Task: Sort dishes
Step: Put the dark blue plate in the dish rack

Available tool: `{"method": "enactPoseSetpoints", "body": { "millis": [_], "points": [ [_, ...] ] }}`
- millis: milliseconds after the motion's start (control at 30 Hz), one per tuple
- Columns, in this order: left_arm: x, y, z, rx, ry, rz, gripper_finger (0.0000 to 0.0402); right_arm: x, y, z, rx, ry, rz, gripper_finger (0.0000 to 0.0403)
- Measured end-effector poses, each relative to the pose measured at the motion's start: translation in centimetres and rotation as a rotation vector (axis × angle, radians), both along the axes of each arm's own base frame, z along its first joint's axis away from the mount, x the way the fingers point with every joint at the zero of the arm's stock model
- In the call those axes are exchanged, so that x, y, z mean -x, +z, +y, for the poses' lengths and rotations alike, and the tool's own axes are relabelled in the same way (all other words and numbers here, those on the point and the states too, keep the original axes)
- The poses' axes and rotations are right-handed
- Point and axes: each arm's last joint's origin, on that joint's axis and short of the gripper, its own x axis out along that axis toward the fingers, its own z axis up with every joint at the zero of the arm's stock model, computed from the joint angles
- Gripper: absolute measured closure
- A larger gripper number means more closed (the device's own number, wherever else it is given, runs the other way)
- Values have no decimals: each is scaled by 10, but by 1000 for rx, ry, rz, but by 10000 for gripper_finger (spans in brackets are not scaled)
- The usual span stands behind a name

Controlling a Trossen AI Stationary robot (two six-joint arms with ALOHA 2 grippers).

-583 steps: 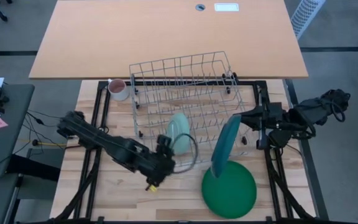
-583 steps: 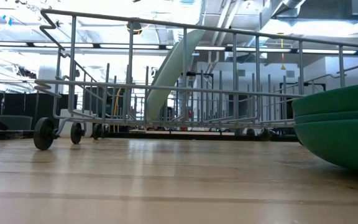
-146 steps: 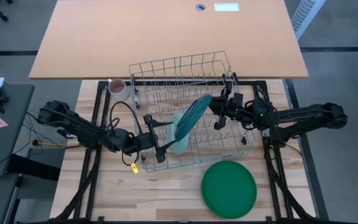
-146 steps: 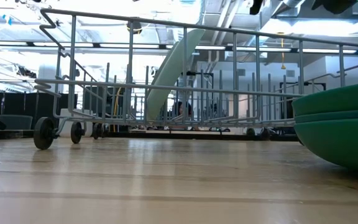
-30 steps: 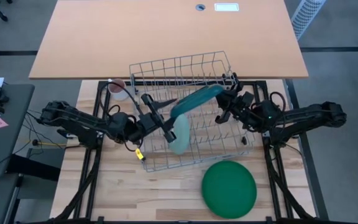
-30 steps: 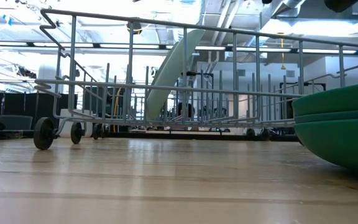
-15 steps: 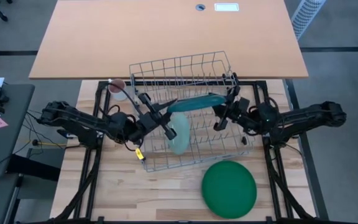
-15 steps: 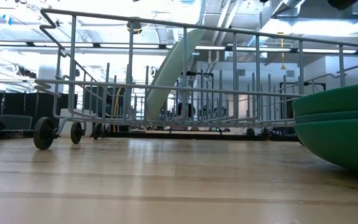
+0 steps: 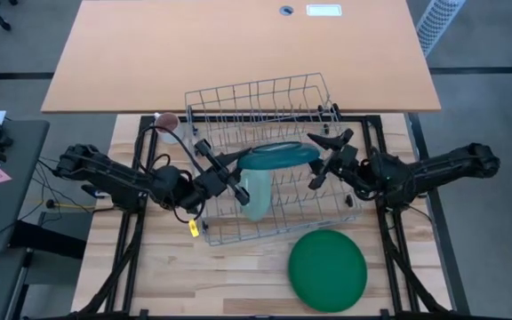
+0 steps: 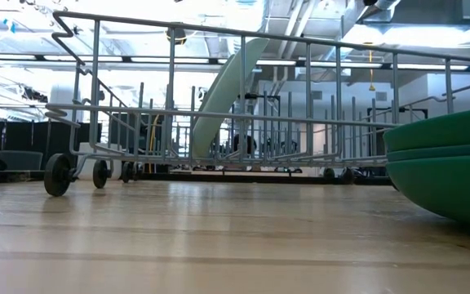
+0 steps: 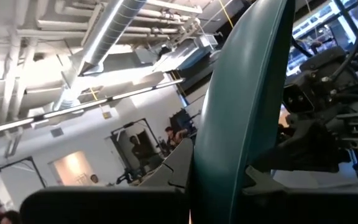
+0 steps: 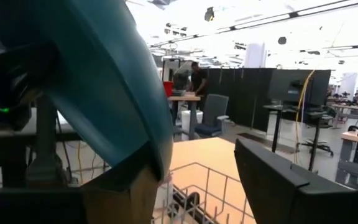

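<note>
A dark teal plate [image 9: 278,158] hangs over the wire rack [image 9: 258,90], seen nearly edge-on and reaching from left to right. My left gripper [image 9: 239,165] is shut on its left end. My right gripper [image 9: 320,160] stands open at the plate's right end, with the rim between its spread fingers. A pale mint plate [image 9: 254,191] stands on edge in the rack, leaning [image 10: 227,90]. Large dark green plates [image 9: 327,269] lie stacked on the table near the front right [image 10: 443,163]. My left gripper pinches the teal plate's left rim [image 11: 197,199] between its two fingers, coming roughly level from the table's left. The plate is lifted clear above the rack, standing nearly on edge [image 11: 244,106]. My right gripper: one finger [image 12: 120,190] lies close beside the plate's right rim [image 12: 160,158]; I cannot tell whether it touches.
A small pinkish mug [image 9: 166,122] stands at the rack's far left corner. A large orange tabletop [image 9: 238,44] lies beyond the rack. Bare wood shows at the front left [image 9: 229,276]. People stand in the room beyond [image 12: 194,78].
My right gripper has opened, let go of the teal plate's right rim and drawn a little toward the table's right edge. The plate, tilted with its right end toward the far edge a second ago, now lies straight across the rack, borne by my left gripper.
</note>
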Motion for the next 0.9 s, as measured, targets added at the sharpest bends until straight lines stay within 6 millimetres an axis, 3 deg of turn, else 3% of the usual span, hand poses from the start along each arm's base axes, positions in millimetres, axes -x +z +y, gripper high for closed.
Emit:
{"method": "enactPoseSetpoints", "body": {
  "millis": [333,500,700,900],
  "points": [
    [9,9,-3,-79,101,-8,378,32,13,25,106,-244,175,193],
    [7,7,-2,-64,110,12,378,41,17,40,203,-157,212,193],
    [4,2,-4,-14,57,17,378,28,7,67,559,-121,413,189],
    [0,-3,-5,-13,42,64,378,11,20,88,689,-194,405,164]
  ]
}}
